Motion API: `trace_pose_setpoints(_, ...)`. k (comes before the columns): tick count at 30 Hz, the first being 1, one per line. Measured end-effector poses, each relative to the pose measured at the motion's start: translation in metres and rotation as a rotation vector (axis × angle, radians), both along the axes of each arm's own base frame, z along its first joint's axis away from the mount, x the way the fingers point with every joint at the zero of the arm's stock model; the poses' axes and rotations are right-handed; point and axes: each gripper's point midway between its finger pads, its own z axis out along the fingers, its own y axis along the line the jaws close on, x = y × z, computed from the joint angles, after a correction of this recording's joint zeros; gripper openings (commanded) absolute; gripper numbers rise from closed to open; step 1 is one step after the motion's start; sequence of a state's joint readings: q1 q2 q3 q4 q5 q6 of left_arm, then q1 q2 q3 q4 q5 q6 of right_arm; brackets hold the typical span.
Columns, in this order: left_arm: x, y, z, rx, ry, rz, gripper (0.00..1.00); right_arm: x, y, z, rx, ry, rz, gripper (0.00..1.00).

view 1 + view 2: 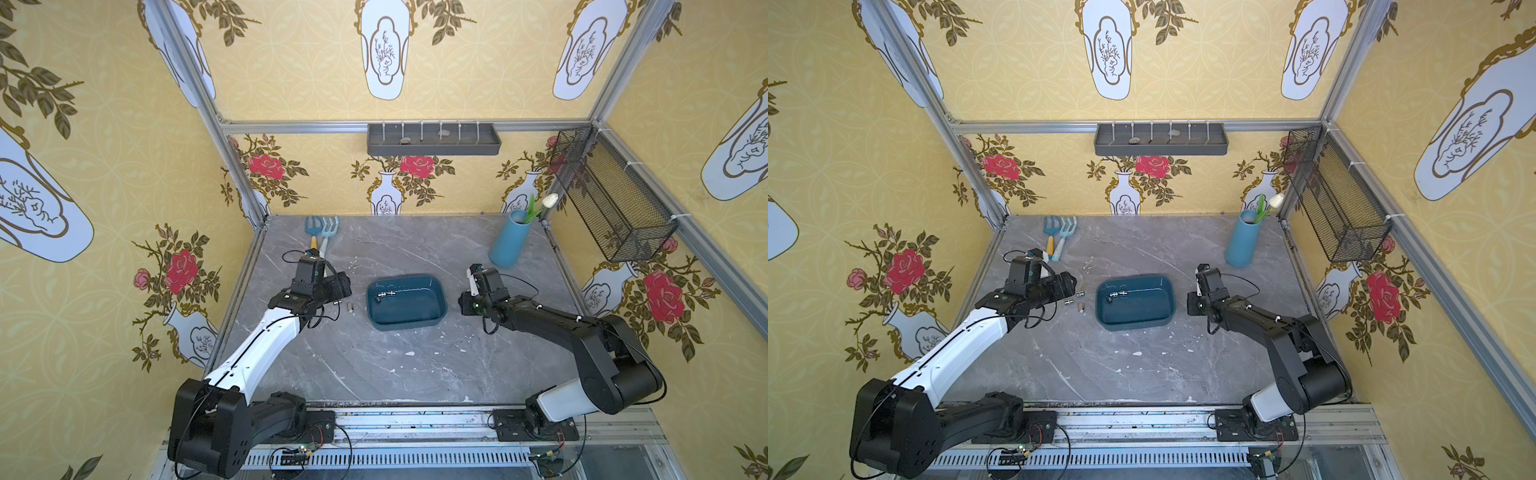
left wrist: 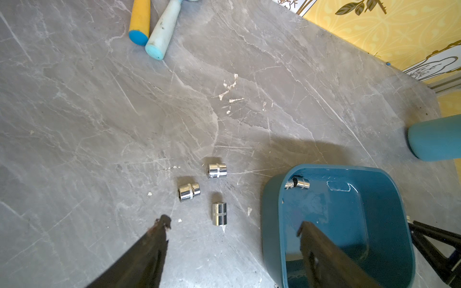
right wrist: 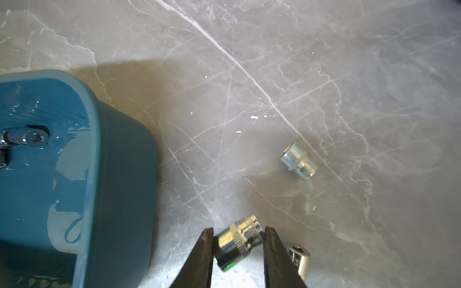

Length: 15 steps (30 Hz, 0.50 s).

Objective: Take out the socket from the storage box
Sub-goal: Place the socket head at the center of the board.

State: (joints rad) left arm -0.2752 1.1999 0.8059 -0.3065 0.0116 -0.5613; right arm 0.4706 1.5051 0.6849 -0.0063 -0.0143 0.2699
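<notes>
At the left rear of the marble table [image 1: 374, 365] we find two garden hand tools [image 1: 311, 226] lying side by side. Just in front of them the left gripper [image 2: 233, 222] hangs over the marble with its jaws wide apart and nothing between them. Beneath it we count three loose sockets [image 2: 216, 170], all on their sides. They lie near one another without touching, just left of the storage box [image 1: 407, 326].

The storage box stands upright in the middle of the table, between the two arms. Inside it, by the left wall and toward the rear, two stored sockets [image 2: 303, 183] lie close together. On the back wall above, a long grey tray [image 1: 434, 148] is mounted.

Right of the box we find the right gripper [image 3: 239, 230] low over the marble. Its jaws are drawn close and clamped on the held socket [image 3: 237, 243], with a finger against each side. This socket is tilted and is outside the box, near its right wall. We cannot tell whether it touches the marble. A nearby socket [image 3: 299, 259] lies just beside one finger, and an outlying socket [image 3: 298, 160] lies farther off on the marble.

At the right rear a blue vase [image 1: 507, 243] stands upright with a white tulip [image 1: 550, 200] in it. A black wire basket [image 1: 615, 199] hangs on the right wall.
</notes>
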Motion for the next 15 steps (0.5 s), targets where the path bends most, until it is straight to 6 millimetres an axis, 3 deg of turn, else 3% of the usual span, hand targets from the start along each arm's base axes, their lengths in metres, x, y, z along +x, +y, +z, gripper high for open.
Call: trace_pose_setpoints(15, 0.000, 0.000, 0.000, 0.000, -0.001, 0.000, 0.87, 0.001, 0.003, -0.015, -0.019, 0.054, -0.005, 0.25)
